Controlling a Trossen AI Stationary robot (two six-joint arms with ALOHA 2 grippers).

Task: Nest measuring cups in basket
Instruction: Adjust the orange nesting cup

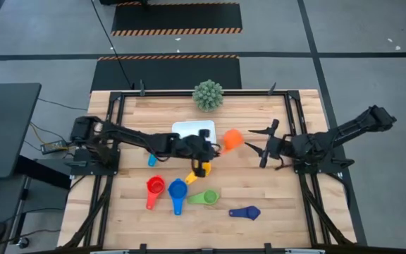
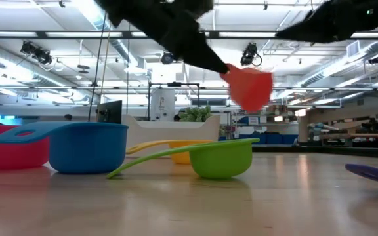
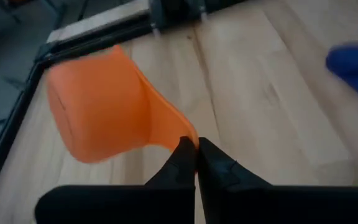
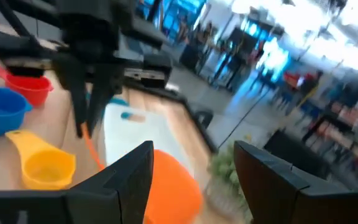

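Item: orange measuring cup [image 1: 232, 138], held clear of the table by the left gripper [image 1: 216, 149], whose fingers were pressed together on the tip of the cup's handle, the bowl hanging out beyond the fingertips. Risk noted: the hold was on the handle's end only, so the cup could pivot or slip free, most likely if the arm swung quickly or the bowl knocked something. Just beyond the bowl stood the right gripper [image 1: 263, 147], its fingers apart and empty, facing the cup; if this was a hand-over, a mistimed closing or an early letting-go by the left could drop the cup to the table, and the two grippers could collide. Close beside the left gripper, on its far side from the right one, lay the basket [image 1: 193, 130], a light blue cup seemingly in it per the right wrist view; a release short of its rim would leave the orange cup outside. Nearer the table's front edge from the left gripper lay the yellow cup [image 1: 200, 171], then the red cup [image 1: 154, 187], blue cup [image 1: 177, 190], green cup [image 1: 204, 197] and dark blue cup [image 1: 246, 212], none yet nested. Beyond the basket stood a spiky green plant [image 1: 208, 95]. Markings: no brand, label or legible writing was found on any item.
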